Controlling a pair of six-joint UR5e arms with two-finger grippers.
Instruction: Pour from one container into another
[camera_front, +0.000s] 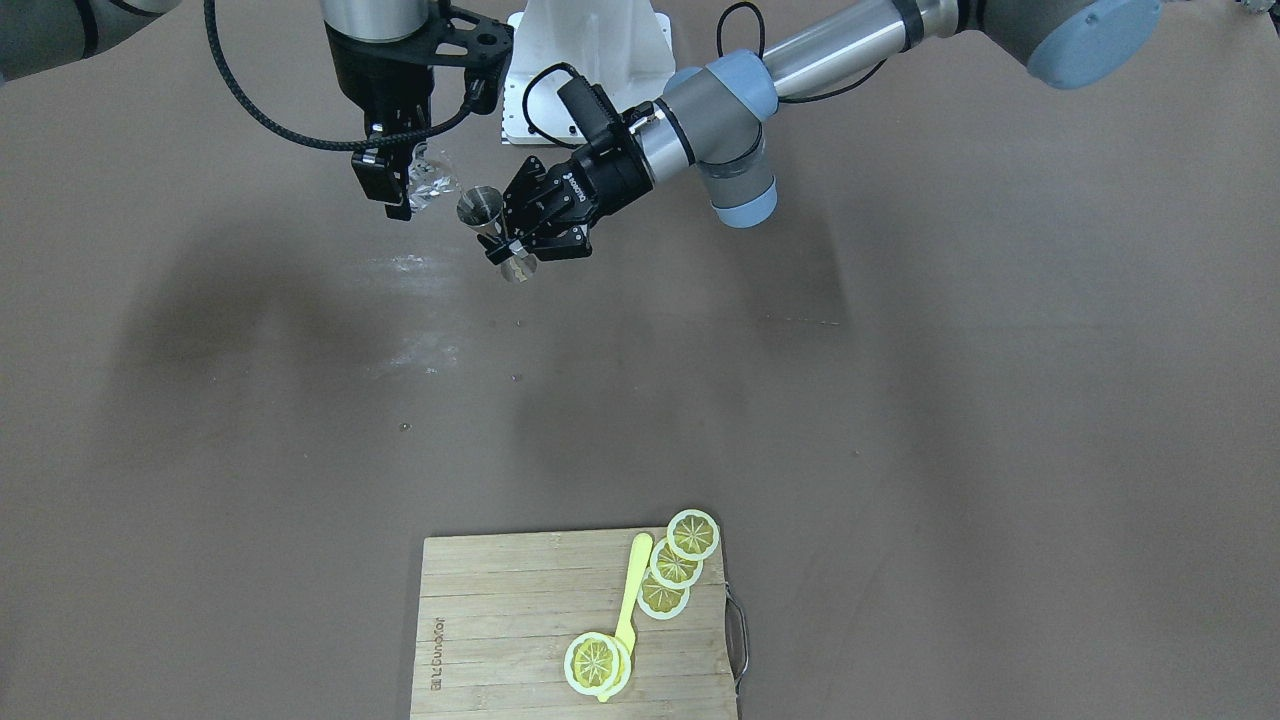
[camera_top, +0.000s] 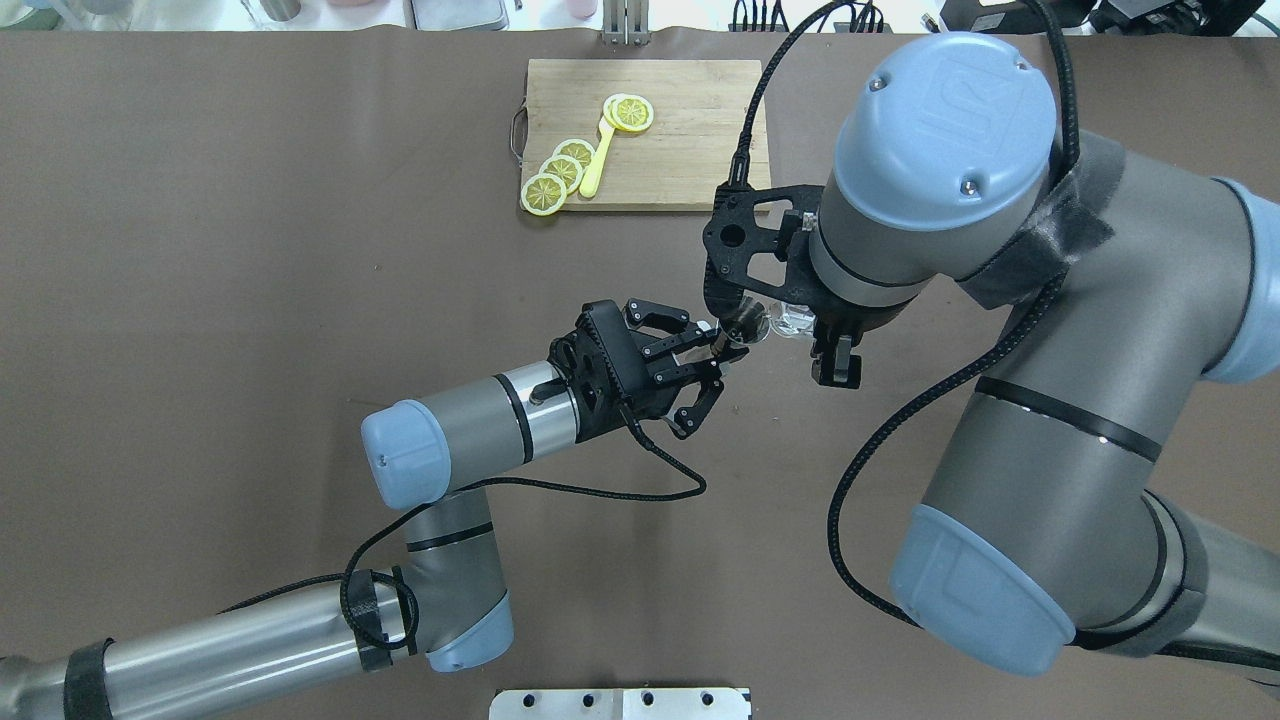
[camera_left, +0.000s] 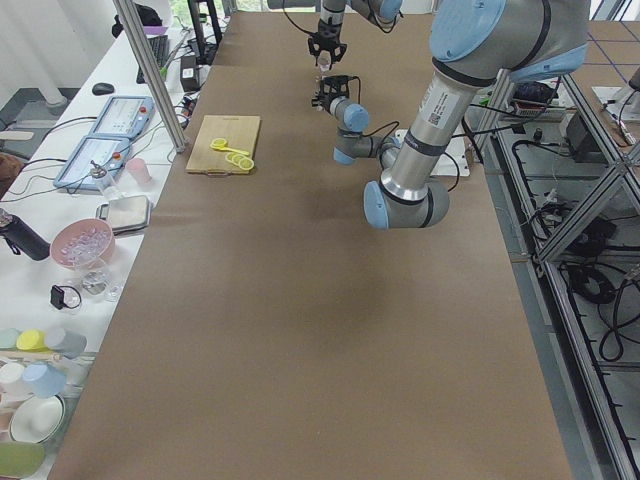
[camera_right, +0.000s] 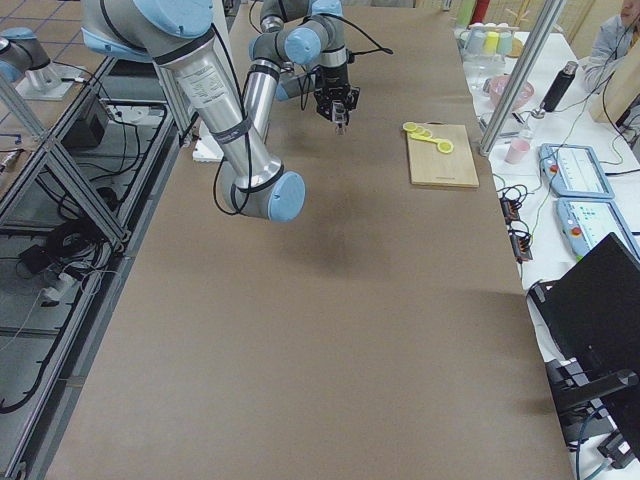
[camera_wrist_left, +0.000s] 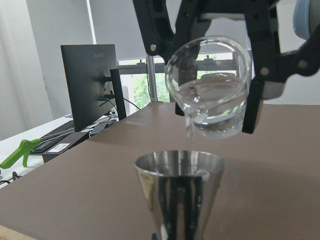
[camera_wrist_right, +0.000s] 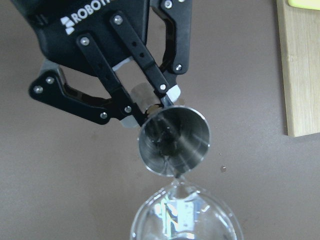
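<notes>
A steel jigger (camera_front: 481, 206) is held above the table, with my left gripper (camera_front: 505, 245) shut on its narrow waist. Just beside it my right gripper (camera_front: 392, 190) is shut on a clear glass (camera_front: 432, 185) that holds water. In the left wrist view the glass (camera_wrist_left: 212, 90) is tilted over the jigger (camera_wrist_left: 178, 192), and a thin stream falls from its lip into the cup. From the right wrist, the jigger's open mouth (camera_wrist_right: 175, 140) sits right under the glass rim (camera_wrist_right: 185, 215). Overhead, the jigger (camera_top: 740, 325) and the glass (camera_top: 785, 320) are partly hidden by the right wrist.
A wooden cutting board (camera_front: 500, 600) with several lemon slices (camera_front: 692, 534) and a yellow utensil (camera_front: 632, 600) lies at the table's far edge from me. Wet spots (camera_front: 425, 352) mark the brown table below the pour. The white base plate (camera_front: 590, 60) is behind the grippers.
</notes>
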